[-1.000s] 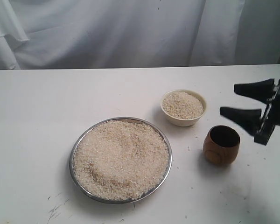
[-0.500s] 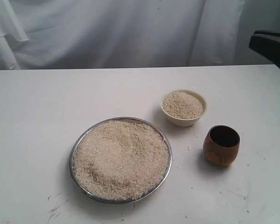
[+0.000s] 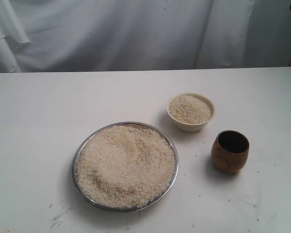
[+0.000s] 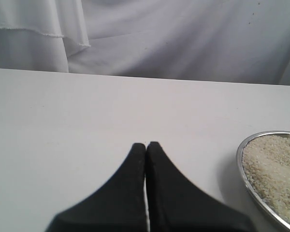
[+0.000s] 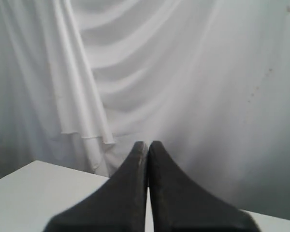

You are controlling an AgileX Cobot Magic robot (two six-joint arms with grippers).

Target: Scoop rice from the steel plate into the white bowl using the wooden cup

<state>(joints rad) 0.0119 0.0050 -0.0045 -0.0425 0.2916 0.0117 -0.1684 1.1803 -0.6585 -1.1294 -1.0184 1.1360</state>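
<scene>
the wooden cup [image 3: 230, 151] stands upright near the white bowl [image 3: 190, 112].

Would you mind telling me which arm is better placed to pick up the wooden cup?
Probably right: the wooden cup stands on that arm's side, beyond the steel plate from the left hand.

You'll find the steel plate [image 3: 74, 167] lying flat, low in the middle of the exterior view, its shiny rim ringing a broad, uneven heap of beige rice [image 3: 126, 165] that covers nearly the whole dish. Behind it to the right sits the cream white bowl [image 3: 189, 127], upright and heaped with more grains. The glossy reddish-brown wooden cup [image 3: 230, 158] stands upright right of the plate and nearer you than the bowl, touching neither, its inside dark.
</scene>
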